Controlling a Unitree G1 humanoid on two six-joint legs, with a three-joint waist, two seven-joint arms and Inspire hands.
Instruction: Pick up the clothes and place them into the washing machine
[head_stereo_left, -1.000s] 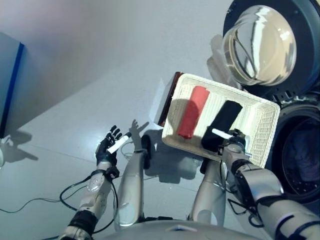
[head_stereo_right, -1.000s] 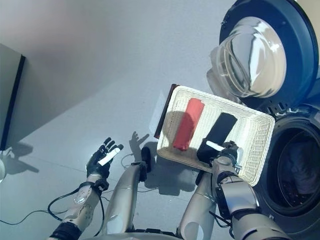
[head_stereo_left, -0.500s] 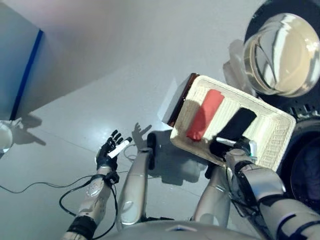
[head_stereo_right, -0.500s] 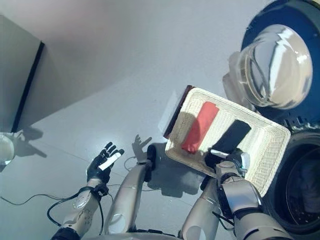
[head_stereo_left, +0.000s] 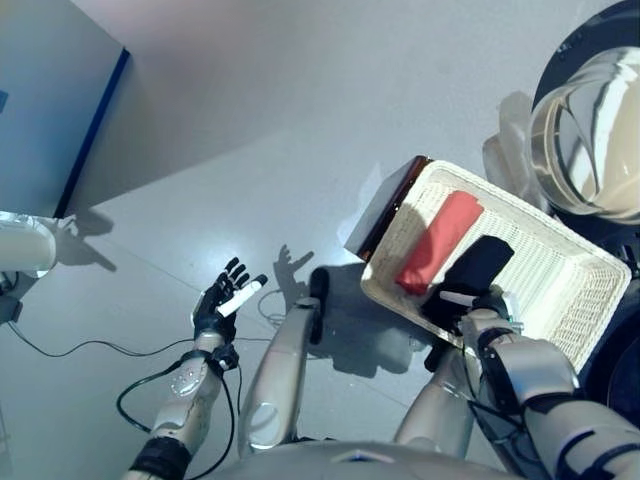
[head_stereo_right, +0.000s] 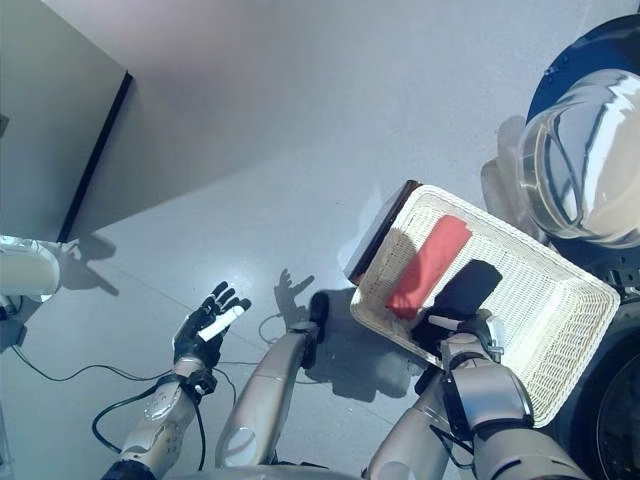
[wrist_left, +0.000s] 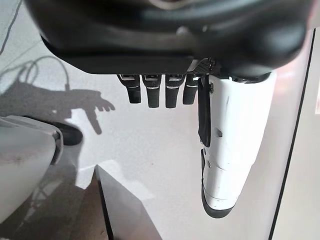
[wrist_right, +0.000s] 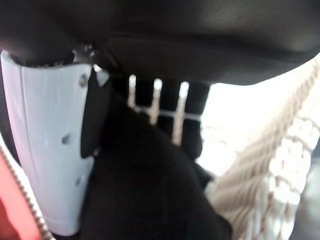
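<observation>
Pretty bare room, honestly. The floor (head_stereo_left: 250, 130) is smooth, glossy and pale grey, with a faint seam running across it, and it catches a soft glare. Lighting comes from above and throws sharp dark shadows onto the floor. Off to the left stands a tall grey-blue panel (head_stereo_left: 40, 100) with a dark blue edge, casting a broad shadow diagonally over the floor behind it. A white rounded object (head_stereo_left: 25, 245) pokes in at the left edge just below the panel; can't tell what it is.
</observation>
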